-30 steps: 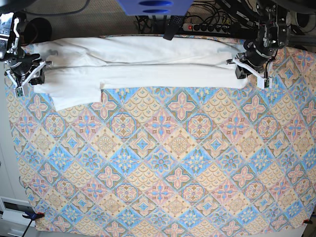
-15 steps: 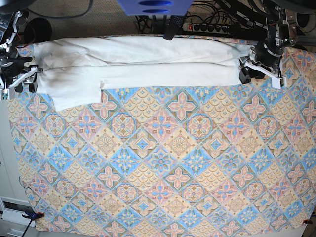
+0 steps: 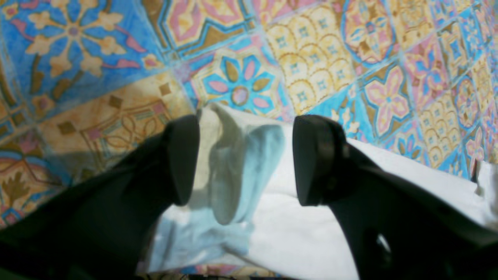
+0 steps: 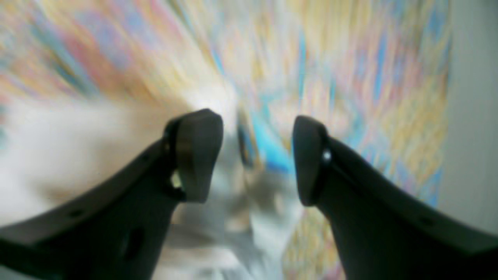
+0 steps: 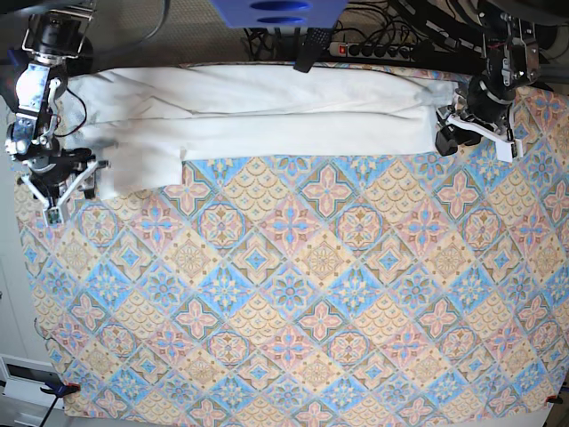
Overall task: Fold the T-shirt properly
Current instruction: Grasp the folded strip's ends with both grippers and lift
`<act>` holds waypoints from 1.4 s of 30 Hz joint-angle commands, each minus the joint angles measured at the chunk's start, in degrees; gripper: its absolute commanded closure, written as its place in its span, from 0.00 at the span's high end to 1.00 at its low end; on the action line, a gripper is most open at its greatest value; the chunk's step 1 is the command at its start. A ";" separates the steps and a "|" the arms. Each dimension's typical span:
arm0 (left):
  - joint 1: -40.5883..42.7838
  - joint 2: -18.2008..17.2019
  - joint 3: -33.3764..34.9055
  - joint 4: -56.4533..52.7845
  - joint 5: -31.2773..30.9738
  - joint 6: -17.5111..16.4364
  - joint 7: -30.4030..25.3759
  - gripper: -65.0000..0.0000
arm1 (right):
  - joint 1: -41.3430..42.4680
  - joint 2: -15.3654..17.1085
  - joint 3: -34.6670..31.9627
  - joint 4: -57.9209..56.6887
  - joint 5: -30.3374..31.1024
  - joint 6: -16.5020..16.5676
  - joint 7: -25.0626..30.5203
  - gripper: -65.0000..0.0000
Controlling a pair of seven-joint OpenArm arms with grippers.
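Observation:
The T-shirt point(image 5: 267, 111) lies folded into a long white band along the far side of the table, plain side up, with a sleeve flap point(image 5: 133, 169) hanging toward me at its left end. At the band's right end my left gripper point(image 5: 447, 138) hovers open. In the left wrist view its fingers point(image 3: 183, 159) stand apart over the shirt's corner point(image 3: 241, 163) without pinching it. My right gripper point(image 5: 64, 189) is at the sleeve's left edge. The right wrist view is blurred by motion but shows that gripper point(image 4: 256, 159) open, with white cloth point(image 4: 58, 155) to the left and below.
A patterned tablecloth point(image 5: 293, 294) covers the whole table. Behind the far edge are a power strip point(image 5: 373, 51), cables and a blue object point(image 5: 277, 11). A clamp point(image 5: 58, 389) holds the cloth at the near left corner.
Both grippers have opened and let go of the shirt's ends. The right arm has swung toward the near side, down to the sleeve flap. The left arm has drawn slightly outward to the right.

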 commanded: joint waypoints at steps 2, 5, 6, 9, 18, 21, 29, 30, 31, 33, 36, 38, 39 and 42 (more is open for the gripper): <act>0.16 -0.61 -0.48 1.02 -0.61 -0.40 -0.89 0.58 | 4.30 1.41 -1.16 -2.46 1.10 -0.03 3.45 0.48; 0.16 -0.70 -0.48 1.02 -0.61 -0.40 -0.89 0.58 | 7.11 1.41 -3.79 -8.00 1.10 -0.03 6.26 0.48; 0.16 -0.70 -0.48 1.02 -0.61 -0.40 -0.89 0.58 | 7.81 1.49 -4.76 -9.67 1.10 -0.03 7.05 0.48; 0.16 -0.70 -0.48 1.02 -0.61 -0.40 -0.89 0.58 | 9.57 1.49 -6.87 -13.80 1.01 -0.03 8.46 0.48; 0.08 -0.70 -0.48 1.02 -0.61 -0.40 -0.89 0.58 | 10.80 1.49 -9.59 -22.24 1.01 -0.03 13.12 0.48; 0.08 -0.70 -0.48 1.02 -0.61 -0.40 -0.89 0.58 | 10.54 1.49 -9.95 -22.50 1.01 0.06 13.03 0.48; -0.01 -0.70 -0.31 1.02 -0.61 -0.40 -0.89 0.58 | 10.28 1.49 -11.70 -22.24 1.19 10.17 12.77 0.07; -0.01 -0.70 -0.31 1.02 -0.61 -0.40 -0.89 0.58 | 10.28 1.49 -11.70 -22.15 1.19 10.70 12.77 0.01; -0.10 -0.70 -0.40 1.02 -0.61 -0.40 -0.89 0.58 | 10.28 1.49 -11.70 -21.62 1.19 11.05 12.77 0.00; -0.63 -0.70 -0.40 1.02 -0.61 -0.40 -0.89 0.58 | 9.31 1.58 -10.12 -18.55 1.19 11.31 12.59 0.01; -0.63 -0.70 -0.48 1.02 -0.61 -0.40 -0.89 0.58 | 3.86 1.49 -5.46 -9.40 1.28 11.31 12.42 0.00; -0.63 -0.70 -0.48 1.02 -0.52 -0.40 -0.89 0.58 | 0.08 1.41 -3.44 -2.46 1.28 11.31 9.95 0.00; -0.63 -0.70 -0.48 1.02 -0.52 -0.40 -0.89 0.58 | -1.77 1.23 -2.65 0.97 1.28 11.40 8.20 0.00; -0.63 -0.70 -0.48 1.02 -0.52 -0.40 -0.89 0.58 | -7.83 1.23 -0.45 10.82 3.12 11.40 5.12 0.00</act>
